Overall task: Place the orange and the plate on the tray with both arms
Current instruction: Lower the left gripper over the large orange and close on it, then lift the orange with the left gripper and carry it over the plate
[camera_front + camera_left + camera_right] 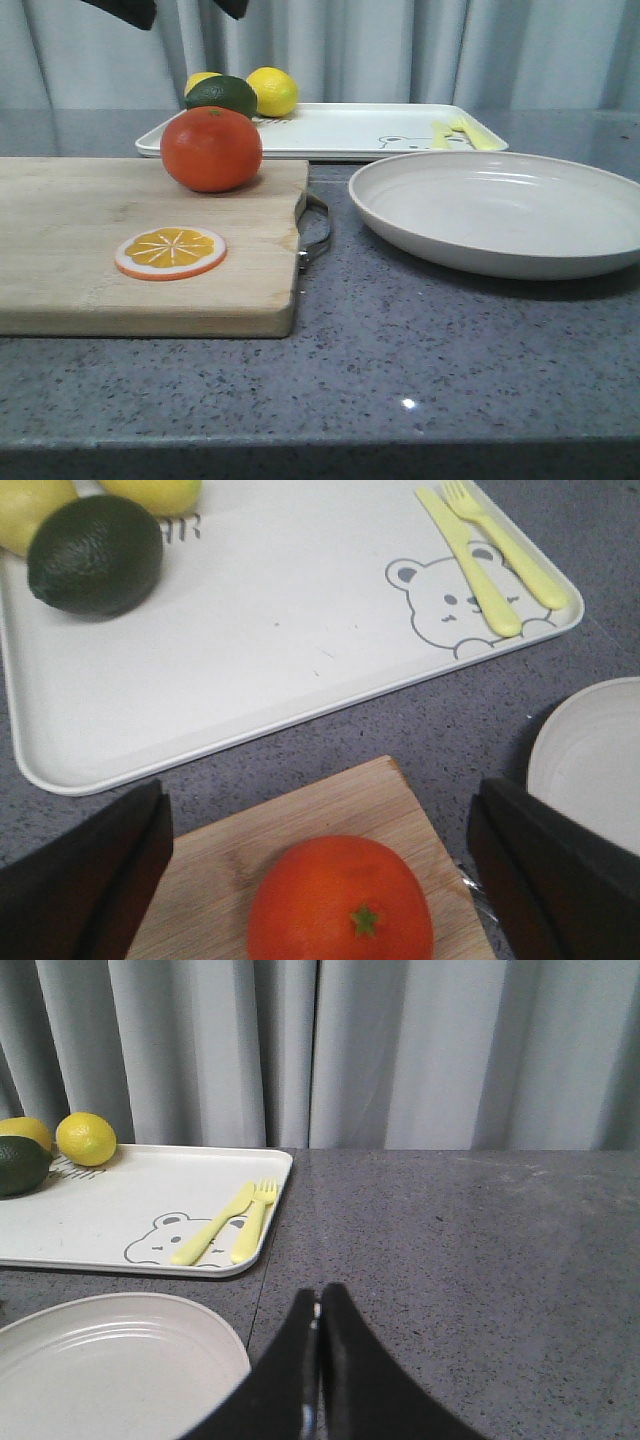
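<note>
Grey stone counter: left gripper [320,880] spread wide, hanging right above the orange [340,900] on the board's far corner; right gripper [318,1360] pinched closed beside the plate [110,1360].

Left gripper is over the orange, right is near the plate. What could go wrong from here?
The orange is round and glossy; it may roll off the board if the open left gripper closes off-centre. The tray already holds fruit and cutlery, so the wide plate may land on them.
</note>
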Robot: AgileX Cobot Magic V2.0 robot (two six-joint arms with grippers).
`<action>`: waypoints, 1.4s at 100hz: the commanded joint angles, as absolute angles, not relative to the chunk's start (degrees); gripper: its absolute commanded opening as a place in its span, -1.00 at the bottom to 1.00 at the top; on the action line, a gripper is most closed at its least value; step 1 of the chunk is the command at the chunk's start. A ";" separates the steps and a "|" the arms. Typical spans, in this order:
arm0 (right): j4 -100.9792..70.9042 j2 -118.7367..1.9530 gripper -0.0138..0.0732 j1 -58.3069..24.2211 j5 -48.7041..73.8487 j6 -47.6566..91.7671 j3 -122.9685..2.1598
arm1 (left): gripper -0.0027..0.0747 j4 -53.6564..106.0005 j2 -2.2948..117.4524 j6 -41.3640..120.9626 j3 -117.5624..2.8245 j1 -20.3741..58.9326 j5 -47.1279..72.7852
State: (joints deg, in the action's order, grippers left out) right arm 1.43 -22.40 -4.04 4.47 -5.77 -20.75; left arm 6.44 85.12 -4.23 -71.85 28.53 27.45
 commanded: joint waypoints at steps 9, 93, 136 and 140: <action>1.79 -23.14 -0.81 -4.11 -0.37 -5.46 -22.92 | 0.59 9.49 88.92 -4.45 -79.57 29.49 31.20; 1.79 -23.14 -0.81 -4.11 -0.62 -5.46 -22.92 | 0.58 11.81 96.79 -4.22 -82.96 29.38 44.83; 1.79 -23.14 -0.81 -4.11 -0.62 -5.46 -22.92 | 0.20 12.03 96.94 -4.22 -83.21 29.38 45.06; 1.79 -23.14 -0.81 -4.11 -0.62 -5.46 -22.92 | 0.16 12.03 96.94 -4.22 -83.36 29.38 45.16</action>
